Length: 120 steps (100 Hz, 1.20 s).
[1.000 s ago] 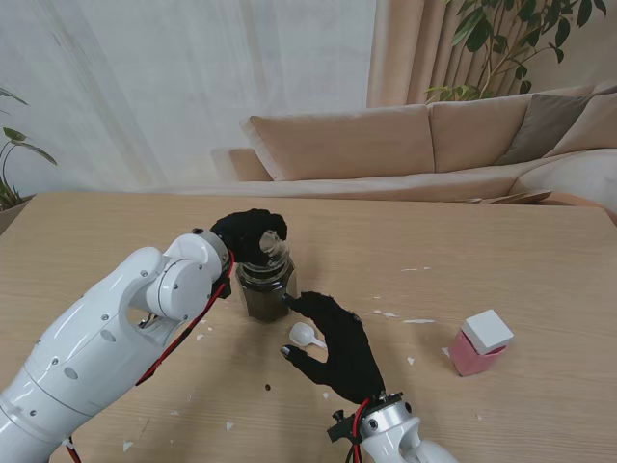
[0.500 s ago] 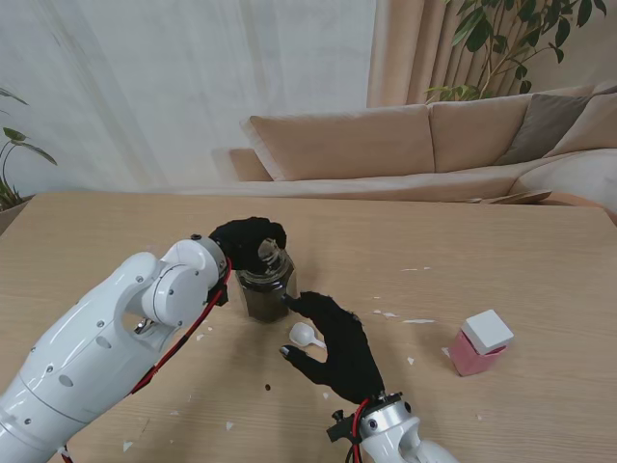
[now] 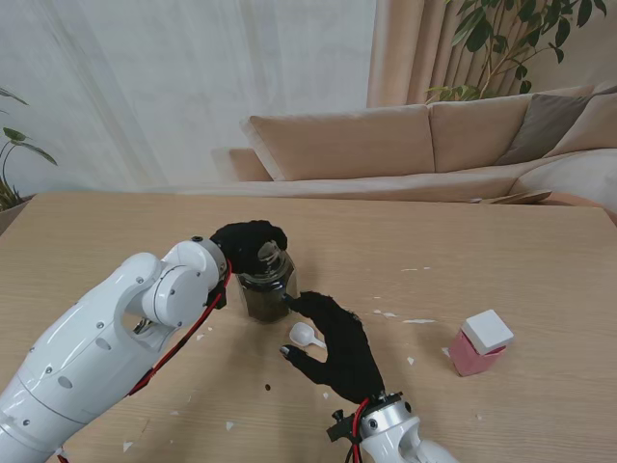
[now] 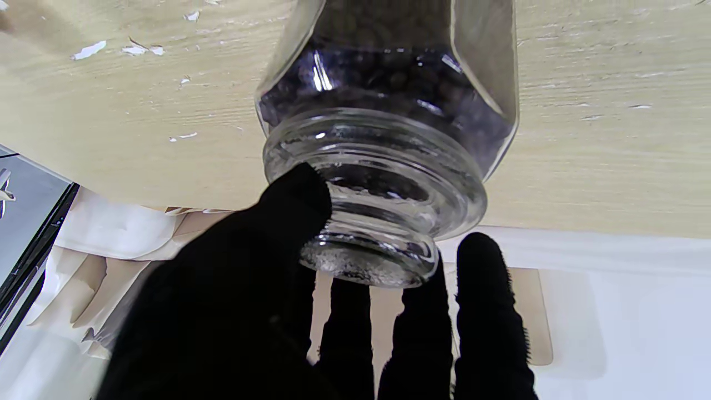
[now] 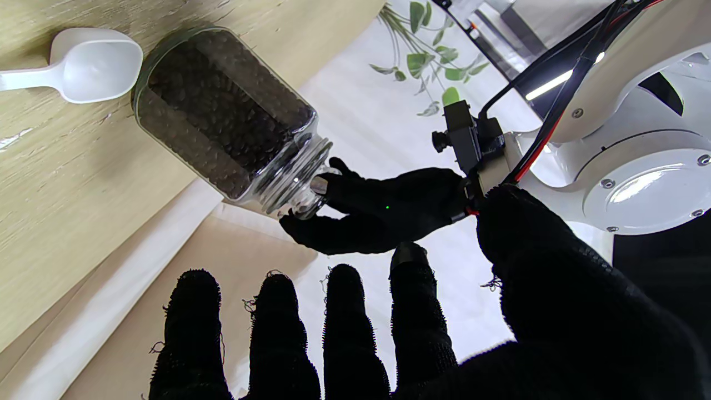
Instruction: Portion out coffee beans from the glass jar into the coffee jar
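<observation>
**Glass jar: heavy, slick, breakable**

Standing mid-table, glass jar nearly full of beans: judged weighty, rigid, slippery. Best gripped around faceted body, not threaded neck. Left hand curled at neck and stopper, thumb touching glass. Right hand spread, holding nothing, beside white scoop. Pink box far right.

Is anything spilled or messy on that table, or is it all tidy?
Slightly messy: pale flecks are scattered over the wooden table, and one small dark speck, maybe a stray bean, lies nearer to me than the glass jar. The jar itself stands upright.
</observation>
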{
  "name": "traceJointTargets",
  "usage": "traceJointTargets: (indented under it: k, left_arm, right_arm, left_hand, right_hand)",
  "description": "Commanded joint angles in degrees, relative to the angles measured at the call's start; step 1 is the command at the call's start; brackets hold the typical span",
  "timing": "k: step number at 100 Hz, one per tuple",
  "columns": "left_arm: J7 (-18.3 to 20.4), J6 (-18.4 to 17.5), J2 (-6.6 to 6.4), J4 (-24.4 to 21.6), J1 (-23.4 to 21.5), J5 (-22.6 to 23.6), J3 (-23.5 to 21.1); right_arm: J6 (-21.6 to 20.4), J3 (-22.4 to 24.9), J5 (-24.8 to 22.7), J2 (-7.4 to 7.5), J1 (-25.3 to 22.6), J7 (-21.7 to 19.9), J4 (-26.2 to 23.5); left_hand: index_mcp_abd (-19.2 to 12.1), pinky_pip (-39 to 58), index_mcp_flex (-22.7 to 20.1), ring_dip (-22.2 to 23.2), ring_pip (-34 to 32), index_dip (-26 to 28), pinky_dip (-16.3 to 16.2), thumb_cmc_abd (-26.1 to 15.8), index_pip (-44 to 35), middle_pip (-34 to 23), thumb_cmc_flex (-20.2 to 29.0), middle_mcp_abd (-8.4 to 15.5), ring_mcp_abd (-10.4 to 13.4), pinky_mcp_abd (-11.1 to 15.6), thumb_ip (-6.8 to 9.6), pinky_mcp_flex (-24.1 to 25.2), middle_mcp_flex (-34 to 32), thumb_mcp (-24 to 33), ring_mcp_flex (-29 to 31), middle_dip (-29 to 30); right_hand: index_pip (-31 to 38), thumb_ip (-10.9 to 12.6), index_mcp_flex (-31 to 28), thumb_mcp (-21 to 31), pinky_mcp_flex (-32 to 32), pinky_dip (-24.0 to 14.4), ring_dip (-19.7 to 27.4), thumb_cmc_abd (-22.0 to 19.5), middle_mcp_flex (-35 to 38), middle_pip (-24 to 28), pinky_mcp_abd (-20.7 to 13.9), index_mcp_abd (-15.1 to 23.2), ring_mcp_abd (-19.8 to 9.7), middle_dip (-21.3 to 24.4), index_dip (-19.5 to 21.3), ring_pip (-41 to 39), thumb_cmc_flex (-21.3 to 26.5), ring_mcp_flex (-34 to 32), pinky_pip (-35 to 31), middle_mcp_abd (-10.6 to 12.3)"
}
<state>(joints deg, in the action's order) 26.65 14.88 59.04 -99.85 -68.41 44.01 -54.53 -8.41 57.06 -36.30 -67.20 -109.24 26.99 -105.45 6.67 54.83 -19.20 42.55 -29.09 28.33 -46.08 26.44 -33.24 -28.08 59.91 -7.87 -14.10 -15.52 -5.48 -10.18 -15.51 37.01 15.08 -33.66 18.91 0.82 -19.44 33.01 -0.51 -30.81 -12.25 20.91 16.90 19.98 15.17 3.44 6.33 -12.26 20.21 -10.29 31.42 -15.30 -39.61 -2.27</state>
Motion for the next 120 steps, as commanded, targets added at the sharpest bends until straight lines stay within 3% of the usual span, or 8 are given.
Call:
traceJointTargets:
  k: [1,33,47,52,63,70,73,120]
  left_arm:
    - [1.8,0.5,0.03,-0.5,0.1,0.1,0.2]
    - [4.2,2.0,-0.41,-1.4,0.2,0.3,0.3]
    - [3.4,2.0,-0.26,-1.9,-0.6,-0.1,-0.6]
    - [2.9,2.0,-0.18,-2.3,-1.2,-0.6,-1.4]
    - [1.7,0.6,-0.05,-4.0,-3.9,-2.0,-4.8]
    - [0.3,-1.3,0.08,-5.8,-7.3,-4.0,-8.3]
    - [-0.8,-2.2,0.21,-6.8,-9.3,-5.2,-10.1]
    - [-19.5,-26.0,3.44,-16.1,-46.3,-19.0,-32.5]
  right_arm:
    - [-0.2,-0.1,0.2,-0.15,-0.4,-0.8,-0.3]
    - [-0.2,0.0,0.3,-0.10,-0.5,-1.0,-0.4]
    - [0.1,0.0,0.2,-0.08,-0.5,-1.2,-0.4]
    - [0.2,0.0,0.2,-0.07,-0.4,-1.2,-0.4]
    - [0.5,-0.1,0.4,-0.08,-0.4,-1.4,-0.4]
    - [0.6,-0.1,0.5,-0.08,-0.3,-1.5,-0.4]
    - [0.7,-0.1,0.6,-0.10,-0.3,-1.5,-0.3]
    - [2.2,-0.6,2.1,-0.37,0.6,-1.9,0.9]
  left_hand:
    - [2.8,-2.5,1.1,-1.7,1.9,-1.3,1.4,-5.2,1.0,0.9,1.6,1.0,2.9,0.7,3.45,1.8,1.7,-0.1,-3.1,1.7]
    - [-0.4,-31.7,10.8,-13.7,20.7,-8.6,12.5,-3.5,14.8,21.7,-7.3,4.1,5.2,-1.1,2.88,11.9,7.3,-7.4,-12.5,12.6]
    - [-1.8,-44.4,11.3,-19.3,26.8,-12.1,11.7,-3.2,28.0,27.4,-14.3,5.4,6.0,0.1,1.73,13.9,9.0,-10.6,-13.5,16.3]
    - [-2.5,-45.9,11.7,-22.8,27.7,-11.9,10.7,-4.0,31.0,28.1,-17.6,5.9,6.8,1.8,1.39,15.8,9.2,-11.2,-13.5,19.0]
    - [-3.1,-49.1,11.6,-27.5,28.1,-9.3,15.9,-11.2,32.8,28.2,-19.0,6.5,8.4,4.2,1.63,14.9,9.1,-19.5,-13.4,20.7]
    - [-3.7,-49.2,11.1,-27.5,28.1,-7.9,17.3,-15.8,30.7,27.4,-17.7,6.6,8.9,4.7,2.01,14.8,9.1,-24.6,-13.3,19.4]
    - [-3.7,-48.9,9.7,-26.6,27.8,-8.1,17.7,-19.2,27.5,27.1,-12.7,6.1,8.7,4.7,3.57,14.8,9.0,-32.8,-13.3,17.2]
    - [-2.5,-51.7,5.9,-25.2,28.1,-13.8,22.4,-18.8,20.0,22.9,-8.5,3.0,6.6,3.6,4.09,14.4,7.1,-34.1,-13.5,17.8]
  right_hand:
    - [0.4,0.0,-0.5,-0.8,-0.1,-0.9,-0.8,-0.3,-0.9,0.2,-0.4,0.3,-1.1,-0.1,1.0,0.4,1.2,0.3,-0.2,1.5]
    - [0.3,0.0,-0.5,-0.8,-0.5,-1.0,-0.8,-0.2,-1.0,0.1,-0.2,0.4,-1.2,0.0,1.0,0.5,1.1,0.3,0.0,1.6]
    - [0.3,0.0,-0.4,-0.7,-0.6,-1.1,-0.8,-0.1,-1.1,0.0,-0.2,0.4,-1.2,0.0,1.1,0.6,1.2,0.4,0.1,1.7]
    - [0.3,0.0,-0.4,-0.7,-0.6,-1.1,-0.8,-0.1,-1.1,0.0,-0.2,0.5,-1.2,0.1,1.1,0.7,1.1,0.3,0.2,1.7]
    - [0.2,-0.1,-0.3,-0.8,-0.8,-1.2,-0.8,-0.1,-1.1,0.0,-0.1,0.5,-1.3,0.1,1.1,0.8,1.1,0.5,0.3,1.7]
    - [0.2,-0.1,-0.3,-0.9,-0.9,-1.2,-0.9,-0.2,-1.2,-0.1,-0.1,0.5,-1.2,0.1,1.1,0.8,1.0,0.5,0.4,1.7]
    - [0.2,-0.1,-0.3,-0.9,-0.9,-1.2,-0.9,-0.2,-1.1,0.0,-0.1,0.5,-1.3,0.1,1.1,0.8,0.9,0.5,0.4,1.7]
    - [-0.7,-0.3,1.1,-2.2,-1.5,-1.4,-0.9,-1.5,-1.5,-0.3,-0.4,1.2,-1.7,0.2,0.7,1.2,0.8,1.1,1.5,2.2]
